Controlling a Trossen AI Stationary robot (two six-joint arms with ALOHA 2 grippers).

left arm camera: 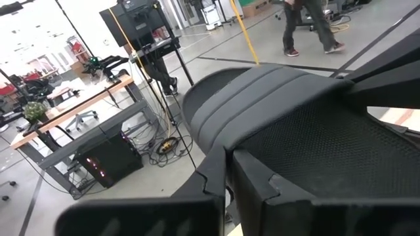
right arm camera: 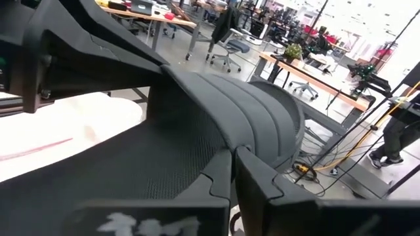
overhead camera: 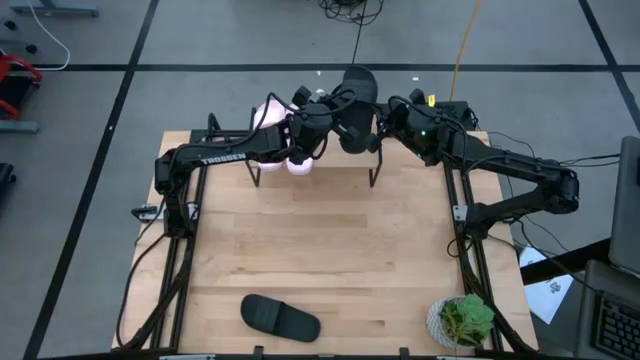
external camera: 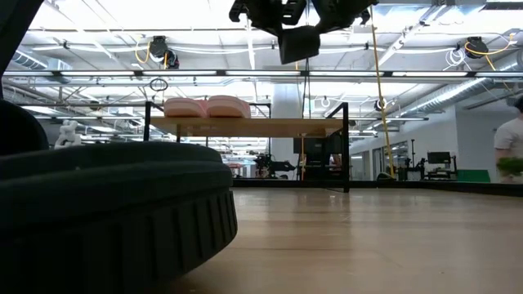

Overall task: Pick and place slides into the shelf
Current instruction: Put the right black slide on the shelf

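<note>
**Operator:** What have your claws got?

**Robot:** My left claw (overhead camera: 322, 128) and right claw (overhead camera: 385, 122) are both closed tight on one black slide (overhead camera: 357, 100), each pinching an edge of it. We hold it in the air above the shelf (overhead camera: 340, 163), which stands at twelve o'clock on the tabletop (overhead camera: 320, 250).

**Operator:** Where does it need to go?

**Robot:** The pink pair (external camera: 207, 106) already sits on the shelf's left part, at about nine o'clock from the slide I carry. The plank to their right is bare, and from the low camera the carried slide hangs right over it. Its long axis runs roughly twelve to six, matching the pink ones, so I judge a straight lowering should do.

**Operator:** Anything in the way?

**Robot:** Only the nearer pink slide, just beside my left claw. The other black slide (overhead camera: 280, 317) lies well apart at six o'clock on the tabletop's near edge, and a potted plant (overhead camera: 462, 320) at five o'clock.
</note>
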